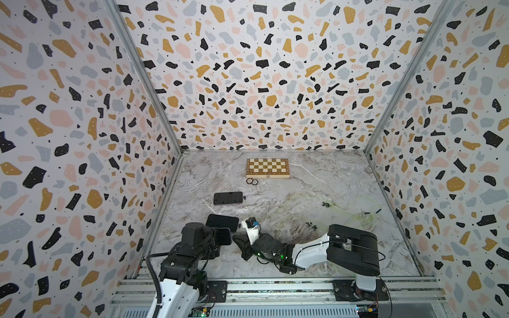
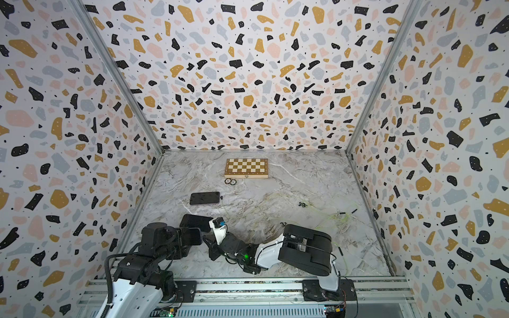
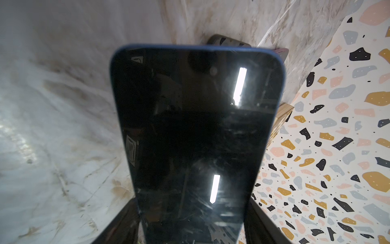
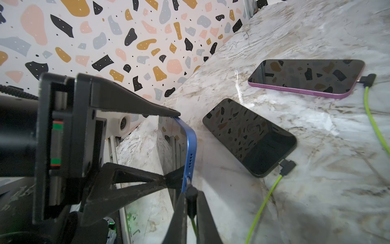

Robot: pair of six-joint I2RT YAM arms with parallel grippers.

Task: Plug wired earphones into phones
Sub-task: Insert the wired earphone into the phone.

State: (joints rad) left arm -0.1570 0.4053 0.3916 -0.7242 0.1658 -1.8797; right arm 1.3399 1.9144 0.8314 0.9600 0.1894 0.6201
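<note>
Closest in, the left gripper [image 4: 179, 145] has its black jaws set wide across a slim blue-edged smartphone [image 3: 196, 126] with a glossy black screen. It clamps the phone by its long sides and holds it clear of the table, port end toward the other arm. The right gripper [image 4: 192, 193] is pinched tight on a small black plug [image 4: 191, 202] trailing a thin yellow-green cord [image 4: 195, 228]. The plug's tip sits right at the port in the blue-edged smartphone's bottom edge; whether it is seated I cannot tell.

This looks like the last of three insertions. Beyond, a flat black smartphone [image 4: 249, 135] and a purple-edged smartphone [image 4: 306, 76] lie face up, each with an angled black plug [image 4: 287, 166] already in. The next move, I judge, calls for a straight push along the phone's length against a firm left grip, then release of the plug.

The tabletop [image 1: 316, 176] is grey-white, marbled and glossy. Toward the back lie a brown-and-cream checkered wooden chessboard [image 1: 267, 168] and two small round discs [image 1: 252, 181] just before it. To the right sprawl loose pale-green cords [image 1: 358, 217] with tiny black earbuds [image 1: 326, 204]. Terrazzo-patterned walls [image 1: 261, 68] enclose three sides.
</note>
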